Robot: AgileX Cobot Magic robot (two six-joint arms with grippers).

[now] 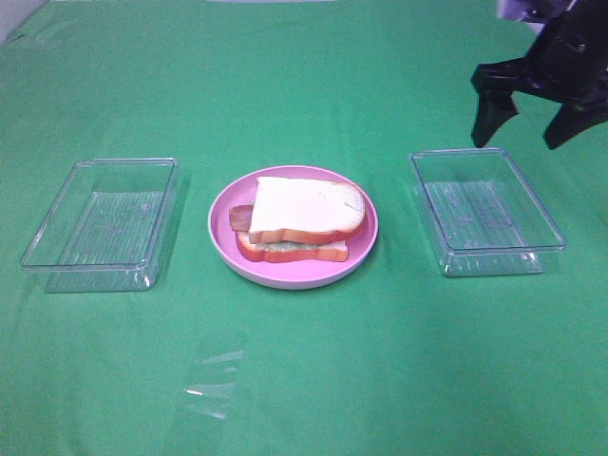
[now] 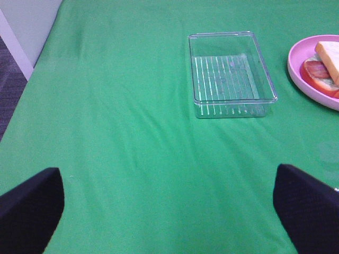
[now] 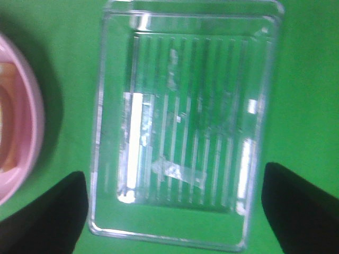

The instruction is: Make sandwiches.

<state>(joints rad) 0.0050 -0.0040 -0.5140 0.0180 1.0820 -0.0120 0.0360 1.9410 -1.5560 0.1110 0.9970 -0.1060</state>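
Two clear trays flank the plate on the green bench (image 1: pixel 304 380), and this is the largest thing to note first: the bench carries everything. The left tray (image 1: pixel 103 223) and the right tray (image 1: pixel 486 211) both hold nothing, and between them stands the pink plate (image 1: pixel 285 275). On the plate lies the sandwich (image 1: pixel 302 218), with the top bread over the bacon, the lettuce and the lower slice; the cheese I cannot see. The right pincer (image 1: pixel 527 128) hangs over the far right part of the bench, above the far end of the right tray, with its fingers wide apart and holding nothing. The left pincer (image 2: pixel 169 206) is also spread wide and holds nothing, on the near left side. I judge the stack is complete, so the assembling step looks done. The next move probably calls only for both arms to go clear without touching the plate.
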